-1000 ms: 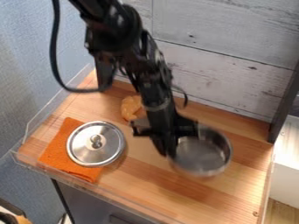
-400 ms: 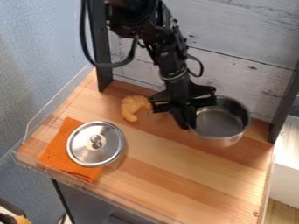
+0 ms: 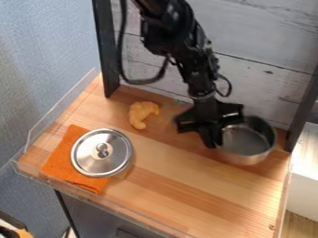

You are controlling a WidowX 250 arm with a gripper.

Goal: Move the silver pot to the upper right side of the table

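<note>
Black gripper (image 3: 214,141) at the upper right of the wooden table (image 3: 183,193), pointing down, clamped on the left rim of the silver pot (image 3: 249,145). Pot: round, open-topped, smooth bright metal; inner floor pale grey, far inner wall darker, glints along the rim and outer side. It sits at the table's upper right, near the whitewashed plank wall (image 3: 267,76) and a dark post (image 3: 302,109); cannot tell if its base touches the wood. Left of the gripper, apart, a curved orange-tan croissant (image 3: 138,116). Farther, lower left: a round silver lid (image 3: 93,160), knob up, partly over an orange cloth (image 3: 59,160).
</note>
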